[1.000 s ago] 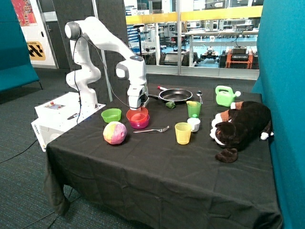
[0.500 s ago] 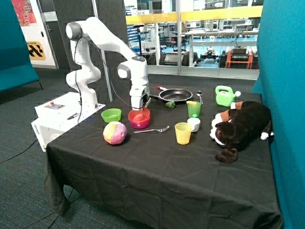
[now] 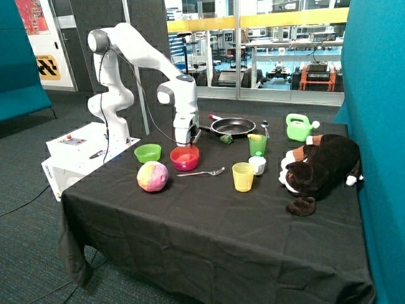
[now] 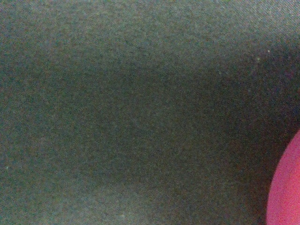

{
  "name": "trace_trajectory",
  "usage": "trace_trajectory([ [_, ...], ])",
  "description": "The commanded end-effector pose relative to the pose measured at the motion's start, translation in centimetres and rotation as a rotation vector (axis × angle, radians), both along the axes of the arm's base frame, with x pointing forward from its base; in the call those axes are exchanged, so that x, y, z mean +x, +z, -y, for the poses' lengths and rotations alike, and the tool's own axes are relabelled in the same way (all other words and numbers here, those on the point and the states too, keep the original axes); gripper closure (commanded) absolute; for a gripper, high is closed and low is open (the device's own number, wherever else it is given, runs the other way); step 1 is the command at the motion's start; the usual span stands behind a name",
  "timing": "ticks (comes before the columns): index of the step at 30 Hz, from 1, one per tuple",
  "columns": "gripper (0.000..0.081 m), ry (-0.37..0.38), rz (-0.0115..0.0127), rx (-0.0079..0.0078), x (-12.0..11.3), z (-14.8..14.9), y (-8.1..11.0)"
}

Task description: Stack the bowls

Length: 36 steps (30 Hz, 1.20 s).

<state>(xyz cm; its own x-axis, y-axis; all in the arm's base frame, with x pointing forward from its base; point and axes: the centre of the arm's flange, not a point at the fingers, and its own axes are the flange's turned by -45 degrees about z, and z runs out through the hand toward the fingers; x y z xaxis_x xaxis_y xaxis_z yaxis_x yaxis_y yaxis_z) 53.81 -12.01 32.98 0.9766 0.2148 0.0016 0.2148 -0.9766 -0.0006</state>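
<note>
The orange-red bowl (image 3: 185,154) sits nested in the purple bowl (image 3: 185,166) on the black tablecloth. The lime green bowl (image 3: 147,152) stands alone just beside them, towards the robot's base. My gripper (image 3: 183,143) is low over the far rim of the nested bowls. The wrist view shows only black cloth and a pink-red curved edge of a bowl (image 4: 286,187) at one corner.
A pastel ball (image 3: 152,176) lies in front of the bowls and a fork (image 3: 201,172) beside them. A yellow cup (image 3: 242,177), a green cup (image 3: 257,145), a frying pan (image 3: 233,126), a green watering can (image 3: 297,127) and a plush toy (image 3: 319,168) stand further along the table.
The gripper has lowered the orange-red bowl, which was tilted above the purple bowl, down into it. The two now sit nested. The green bowl has not moved.
</note>
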Motion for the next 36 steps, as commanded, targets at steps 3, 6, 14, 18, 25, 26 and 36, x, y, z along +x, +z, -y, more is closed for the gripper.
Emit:
trace_trajectory([
  [3, 0.0105, 0.011, -0.0015, -0.0009, -0.4, -0.3, 0.6],
  [6, 0.0100, 0.014, -0.0015, -0.0010, -0.4, -0.3, 1.1],
  [14, 0.0127, 0.030, -0.0015, -0.0010, -0.7, -0.4, 2.7],
  [18, 0.0154, 0.063, -0.0014, -0.0010, -1.6, -0.9, 3.5],
  [25, 0.0178, 0.108, -0.0014, -0.0010, -3.6, -2.2, 4.5],
  [26, 0.0179, 0.111, -0.0014, -0.0010, -3.9, -2.3, 4.6],
  [36, 0.0188, 0.118, -0.0014, -0.0010, -6.0, -3.0, 5.3],
])
